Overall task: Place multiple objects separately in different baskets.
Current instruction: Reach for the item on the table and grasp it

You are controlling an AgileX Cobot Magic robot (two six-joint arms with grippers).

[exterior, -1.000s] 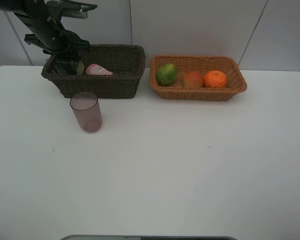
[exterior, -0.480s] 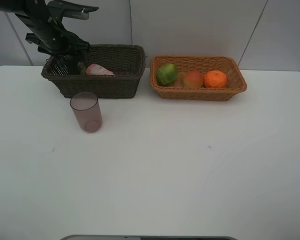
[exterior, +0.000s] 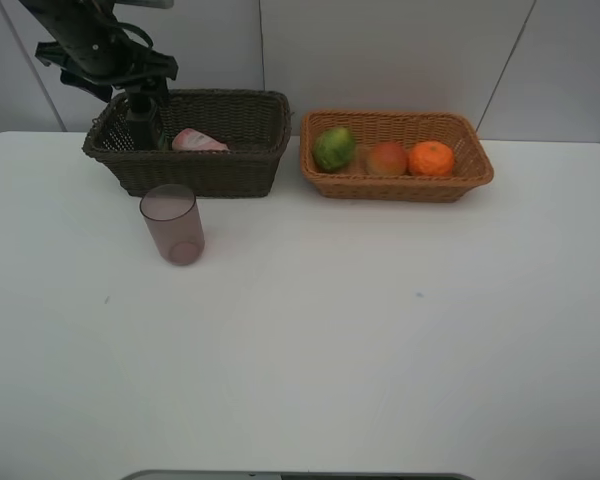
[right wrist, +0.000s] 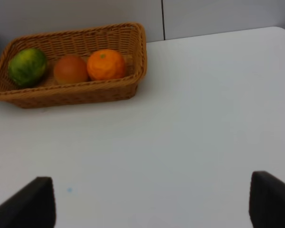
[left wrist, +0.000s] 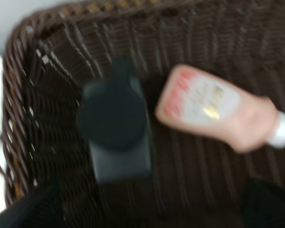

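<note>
the mauve cup (exterior: pixel 172 223) stands upright on the white worktop (exterior: pixel 360 330), left of centre; behind it the dark basket (exterior: pixel 195 170) holds the pump bottle (exterior: pixel 140 128) and pink tube (exterior: pixel 196 141), left claw (exterior: pixel 140 100) above, spread apart; right claw (right wrist: pixel 152 202) wide, empty; fruits in tan basket (exterior: pixel 400 188), upper right

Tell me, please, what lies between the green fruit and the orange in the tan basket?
The red-orange fruit sits between the green fruit and the orange, as the exterior high view shows.
</note>
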